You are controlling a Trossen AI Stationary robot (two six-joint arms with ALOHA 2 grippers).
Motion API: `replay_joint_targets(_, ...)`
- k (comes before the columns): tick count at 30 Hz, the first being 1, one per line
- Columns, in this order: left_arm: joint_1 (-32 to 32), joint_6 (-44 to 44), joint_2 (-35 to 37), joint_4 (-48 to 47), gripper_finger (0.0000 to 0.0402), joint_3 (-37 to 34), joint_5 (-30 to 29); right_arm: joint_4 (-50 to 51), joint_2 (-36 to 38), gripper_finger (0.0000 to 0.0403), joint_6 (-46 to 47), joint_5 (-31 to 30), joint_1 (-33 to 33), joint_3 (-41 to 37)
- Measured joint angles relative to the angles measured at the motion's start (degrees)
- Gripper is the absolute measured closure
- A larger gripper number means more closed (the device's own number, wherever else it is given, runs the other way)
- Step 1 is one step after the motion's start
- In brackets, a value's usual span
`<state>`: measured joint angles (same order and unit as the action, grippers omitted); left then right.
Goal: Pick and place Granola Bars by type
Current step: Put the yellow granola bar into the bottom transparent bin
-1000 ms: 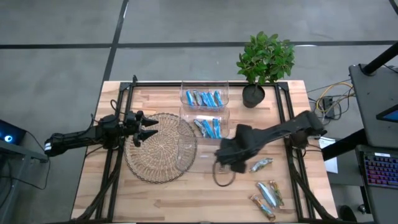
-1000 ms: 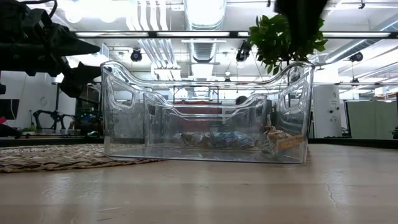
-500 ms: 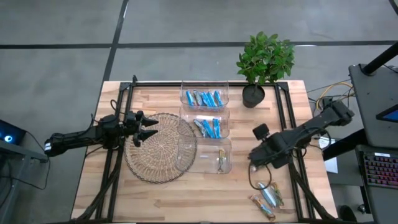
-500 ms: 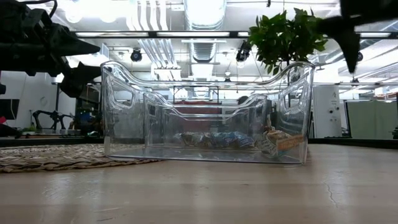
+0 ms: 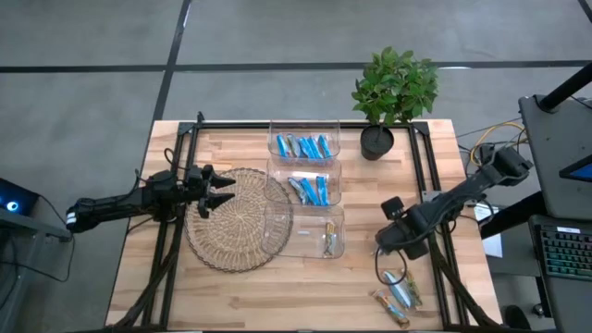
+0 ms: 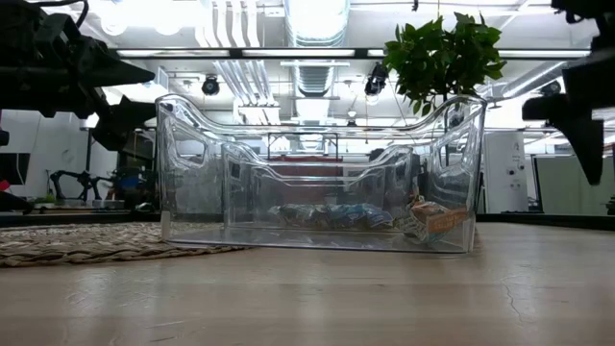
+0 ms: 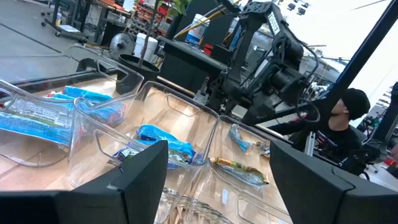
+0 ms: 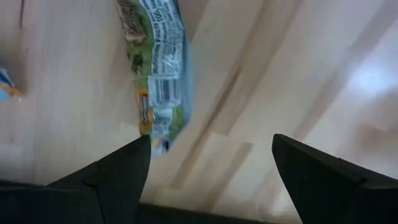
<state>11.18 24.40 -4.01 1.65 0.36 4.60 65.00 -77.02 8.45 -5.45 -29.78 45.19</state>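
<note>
Now right gripper (image 5: 387, 248) jaws apart – empty, above loose granola bars (image 5: 399, 289), left gripper (image 5: 220, 191) apart over woven mat (image 5: 231, 242)

hidden: right gripper (image 5: 391, 268) covers part of the loose Granola Bars (image 5: 400, 294) near the counter's (image 5: 231, 287) front right corner | cut off: green-wrapped bar (image 8: 155, 68) runs past the right wrist picture's edge | too small: print on blue bars in the bins (image 5: 303, 191) unreadable from above
</note>
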Motion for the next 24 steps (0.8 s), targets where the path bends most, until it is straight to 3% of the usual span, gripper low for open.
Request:
replay_joint_targets(9, 0.00, 0.01, 0.01, 0.00, 0.0140, 0.02, 0.00, -9.39, -2.35, 0.0080, 0.80, 2.80, -1.85, -2.51)
replay_joint_targets(24, 0.00, 0.00, 0.02, 0.00, 0.0140, 0.02, 0.00, -10.26, -8.66, 0.0099, -0.78, 7.35, -1.96, -3.10)
